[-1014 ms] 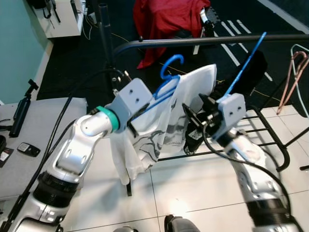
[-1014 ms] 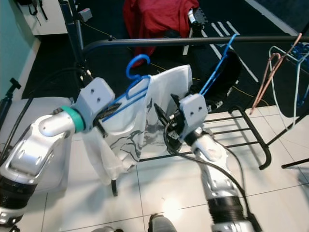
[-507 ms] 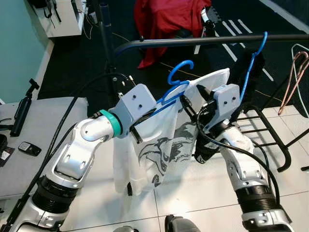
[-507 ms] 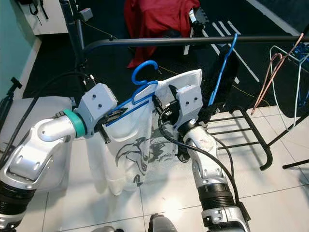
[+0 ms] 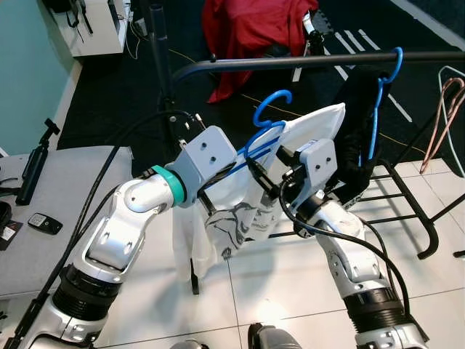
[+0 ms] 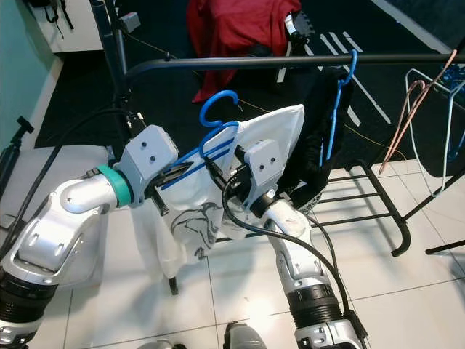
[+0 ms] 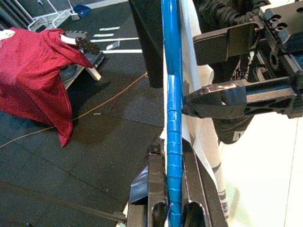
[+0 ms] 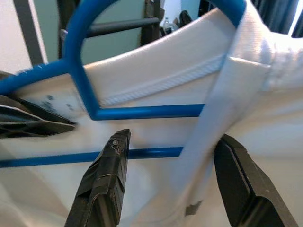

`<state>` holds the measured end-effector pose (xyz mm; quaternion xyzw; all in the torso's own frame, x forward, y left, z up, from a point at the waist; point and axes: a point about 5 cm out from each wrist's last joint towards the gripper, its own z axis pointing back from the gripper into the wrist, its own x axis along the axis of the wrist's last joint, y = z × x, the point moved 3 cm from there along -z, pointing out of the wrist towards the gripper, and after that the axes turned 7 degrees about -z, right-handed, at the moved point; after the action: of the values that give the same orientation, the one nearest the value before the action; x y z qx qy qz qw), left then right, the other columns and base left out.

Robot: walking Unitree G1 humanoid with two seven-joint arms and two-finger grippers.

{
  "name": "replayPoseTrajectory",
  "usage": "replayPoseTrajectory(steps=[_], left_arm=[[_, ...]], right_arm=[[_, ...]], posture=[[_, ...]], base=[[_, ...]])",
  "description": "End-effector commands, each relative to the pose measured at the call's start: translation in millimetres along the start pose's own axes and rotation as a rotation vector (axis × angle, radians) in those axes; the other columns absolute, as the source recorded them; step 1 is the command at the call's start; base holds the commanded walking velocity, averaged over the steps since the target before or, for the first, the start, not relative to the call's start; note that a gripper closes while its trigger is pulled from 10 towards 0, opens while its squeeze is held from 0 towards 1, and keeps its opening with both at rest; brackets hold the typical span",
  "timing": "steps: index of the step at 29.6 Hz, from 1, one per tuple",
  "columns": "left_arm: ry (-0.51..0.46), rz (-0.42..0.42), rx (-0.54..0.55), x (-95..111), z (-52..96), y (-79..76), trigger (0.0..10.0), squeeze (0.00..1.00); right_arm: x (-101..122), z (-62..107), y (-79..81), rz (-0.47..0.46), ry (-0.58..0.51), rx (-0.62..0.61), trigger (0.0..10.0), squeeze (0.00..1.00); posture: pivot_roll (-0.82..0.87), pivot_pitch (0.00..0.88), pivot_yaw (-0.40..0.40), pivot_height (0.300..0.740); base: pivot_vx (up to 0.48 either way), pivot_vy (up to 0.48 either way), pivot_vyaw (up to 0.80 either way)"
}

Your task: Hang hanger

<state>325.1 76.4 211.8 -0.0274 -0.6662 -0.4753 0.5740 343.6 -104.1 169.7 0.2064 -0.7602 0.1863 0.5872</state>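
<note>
My left gripper (image 7: pixel 173 158) is shut on the lower bar of a blue hanger (image 5: pixel 270 103). The hanger carries a white printed shirt (image 5: pixel 311 125) and sits below the black rail (image 5: pixel 290 63). My right gripper (image 8: pixel 174 142) is open, its fingers (image 8: pixel 108 177) on either side of the hanger's bar and the shirt's collar, close to the left gripper (image 5: pixel 220 177). From the left wrist the right gripper (image 7: pixel 191 75) appears beside the blue bar. A second blue hanger (image 5: pixel 377 98) with a black garment (image 5: pixel 354 138) hangs on the rail to the right.
A red cloth (image 5: pixel 254 25) lies beyond the rail. Pink and pale hangers (image 5: pixel 443 109) stand at the far right. The rack's lower black frame (image 5: pixel 410 207) crosses the white tiles. A grey table (image 5: pixel 51 218) with small devices is at my left.
The right gripper left the second blue hanger on the rail and moved left to the white-shirt hanger. The left gripper held its hanger at about the same height and the shirt bunched up.
</note>
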Motion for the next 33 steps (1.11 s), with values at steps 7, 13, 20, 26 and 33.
replayPoseTrajectory(steps=[7, 13, 20, 26, 33], left_arm=[[-0.028, -0.008, -0.004, 7.7, -1.0, 0.5, 10.0, 0.0], [-0.01, -0.01, -0.002, 3.8, -1.8, -0.3, 10.0, 0.0], [0.124, -0.075, 0.042, -21.4, -6.6, 4.2, 10.0, 0.0], [0.182, -0.093, 0.038, -38.4, -0.3, 5.0, 10.0, 0.0], [0.187, -0.065, 0.058, -40.5, 4.0, 11.0, 10.0, 0.0]], right_arm=[[9.6, 1.3, -25.1, 0.056, -0.035, -0.129, 5.9, 0.0], [17.0, 1.9, -26.2, 0.051, -0.066, -0.121, 0.0, 0.0], [19.5, 2.4, -14.2, 0.049, -0.072, -0.054, 0.0, 0.0], [13.8, 9.8, -27.8, 0.08, -0.04, -0.131, 0.0, 0.0], [12.7, 15.6, -41.5, 0.091, -0.02, -0.18, 0.0, 0.0]], posture=[[-0.08, 0.056, 0.057, 0.74], [-0.08, 0.055, 0.059, 0.74], [-0.09, 0.056, 0.06, 0.74], [-0.08, 0.058, 0.059, 0.74], [-0.08, 0.059, 0.056, 0.74]], base=[[0.0, 0.0, 0.0], [0.0, 0.0, 0.0], [0.0, 0.0, 0.0], [0.0, 0.0, 0.0], [0.0, 0.0, 0.0]])
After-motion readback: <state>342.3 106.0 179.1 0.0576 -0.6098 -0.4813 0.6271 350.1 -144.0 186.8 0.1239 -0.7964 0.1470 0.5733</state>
